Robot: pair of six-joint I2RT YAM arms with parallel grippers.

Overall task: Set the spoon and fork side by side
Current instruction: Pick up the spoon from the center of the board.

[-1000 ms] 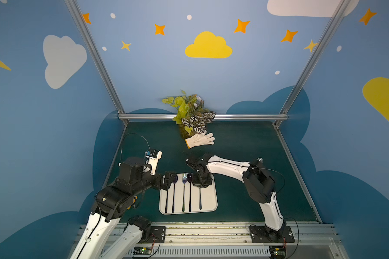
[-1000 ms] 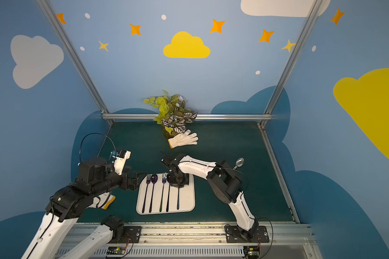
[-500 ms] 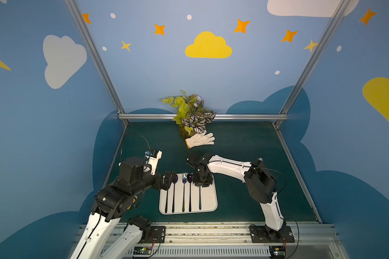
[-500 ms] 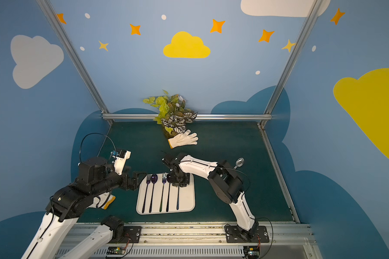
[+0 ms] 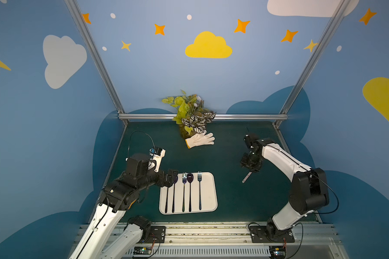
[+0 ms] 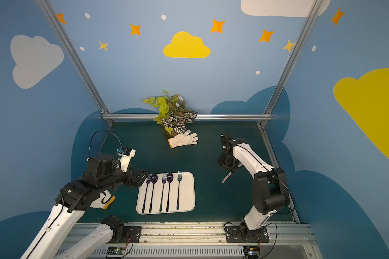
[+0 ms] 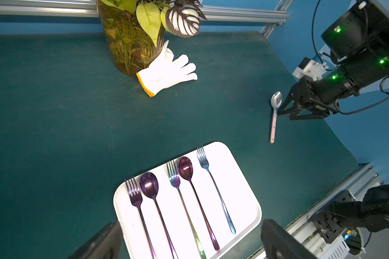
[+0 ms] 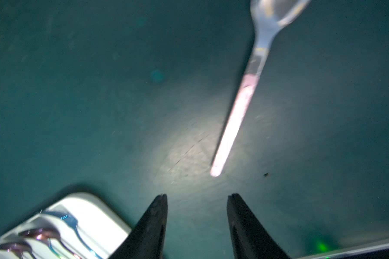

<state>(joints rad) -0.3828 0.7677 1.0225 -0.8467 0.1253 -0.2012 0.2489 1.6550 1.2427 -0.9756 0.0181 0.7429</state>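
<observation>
Forks (image 7: 134, 195) and spoons (image 7: 149, 185) on tray (image 7: 239, 197)

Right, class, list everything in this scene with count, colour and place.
tray: 1, white, front of mat
forks: 3, purple, rainbow, blue, on tray
long spoons: 2, purple, between the forks
pink-handled spoon: 1, silver bowl, mat right of tray
plant: 1, green, back edge
gloves: 2, white, one by plant, one under left arm
left gripper: 1, black, open at tray corner
right gripper: 1, black, open near pink-handled spoon
</observation>
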